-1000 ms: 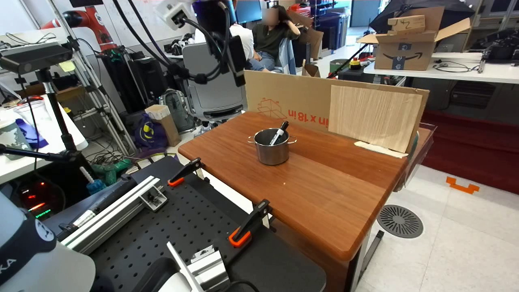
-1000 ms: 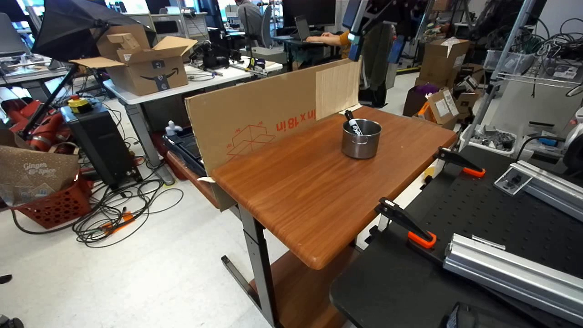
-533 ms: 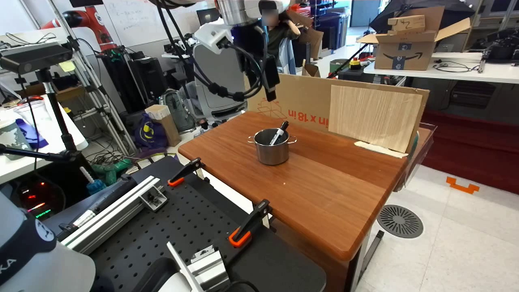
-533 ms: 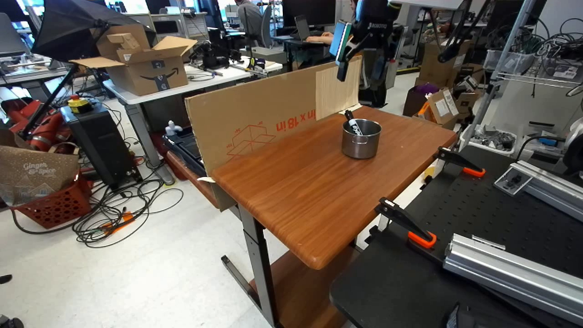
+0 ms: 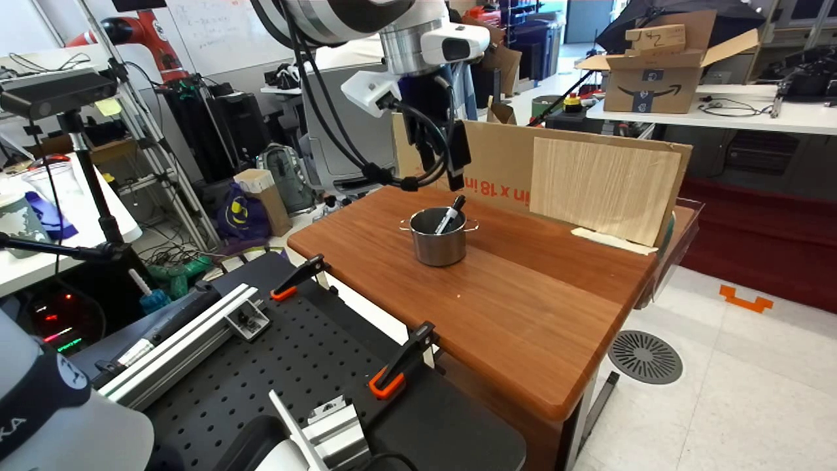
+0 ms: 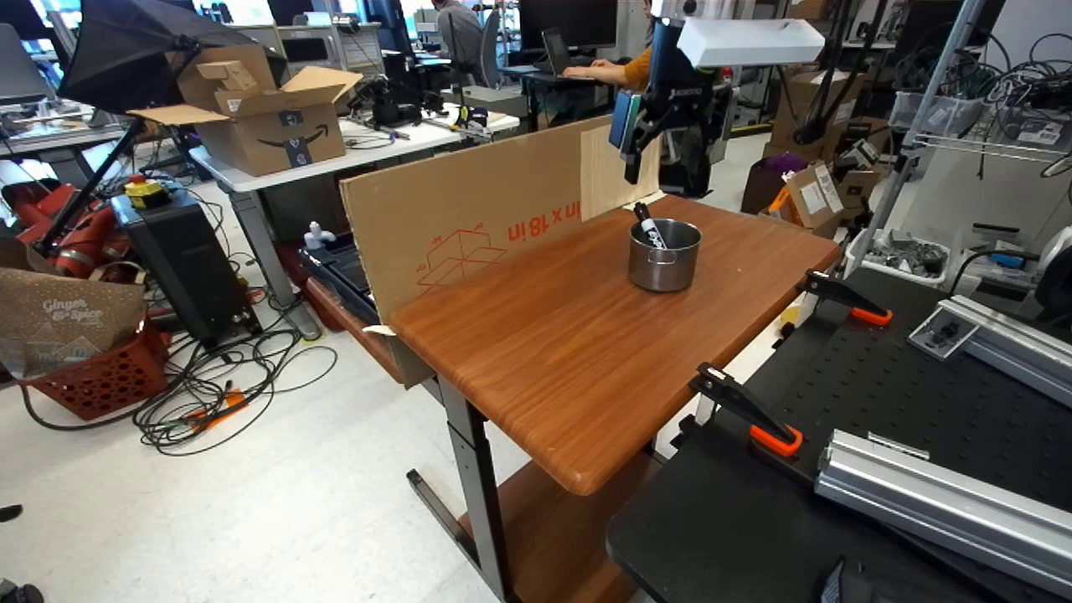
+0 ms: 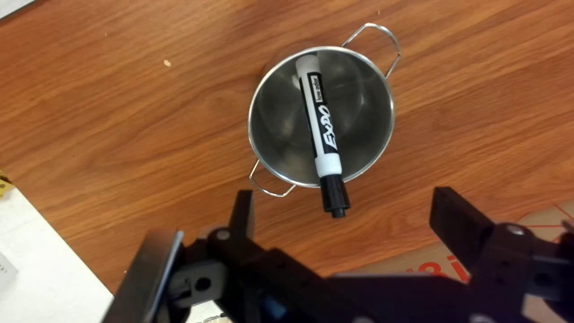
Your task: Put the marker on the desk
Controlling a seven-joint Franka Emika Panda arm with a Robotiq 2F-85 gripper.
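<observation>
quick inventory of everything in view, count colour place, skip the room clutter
Desk: 1, reddish-brown, middle of both exterior views
Pot: 1, silver, on the desk
Marker: 1, black and white, leaning in the pot
Cardboard panel: 1, brown, along the desk's edge
Wood-grain panel: 1, pale, against the cardboard panel
Perforated table: 1, black, beside the desk
Clamps: 2, black and orange, perforated table's edge
Rails: 2, silver, on the perforated table
Robot arm: 1, white and black, over the desk
Gripper: 1, black, open above the marker

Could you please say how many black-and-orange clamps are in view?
2, both on the edge of the perforated table by the desk: in an exterior view, a nearer clamp and a farther clamp. Others may be hidden.
</observation>
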